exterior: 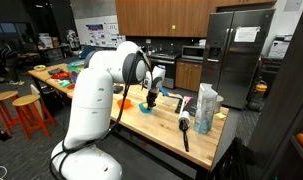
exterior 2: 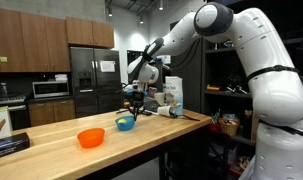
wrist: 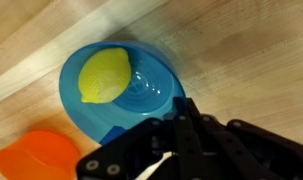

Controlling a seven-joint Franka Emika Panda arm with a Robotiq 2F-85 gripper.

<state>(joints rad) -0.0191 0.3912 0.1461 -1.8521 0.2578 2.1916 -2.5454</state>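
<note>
A yellow lemon (wrist: 104, 76) lies in a blue bowl (wrist: 151, 92) on the wooden counter. My gripper (wrist: 183, 108) is at the bowl's near rim, with its black fingers closed on it. In both exterior views the gripper (exterior 2: 137, 101) (exterior: 152, 97) is at the blue bowl's rim. An orange bowl (wrist: 33, 157) (exterior 2: 90, 137) (exterior: 123, 103) stands beside the blue one.
A black-handled tool (exterior: 184, 130) lies near the counter edge. A white bag (exterior: 207, 104) and a beige container stand at the counter's end; they also show in an exterior view (exterior 2: 171, 98). A dark refrigerator (exterior: 234, 55) stands behind, and orange stools (exterior: 29, 113) beside the counter.
</note>
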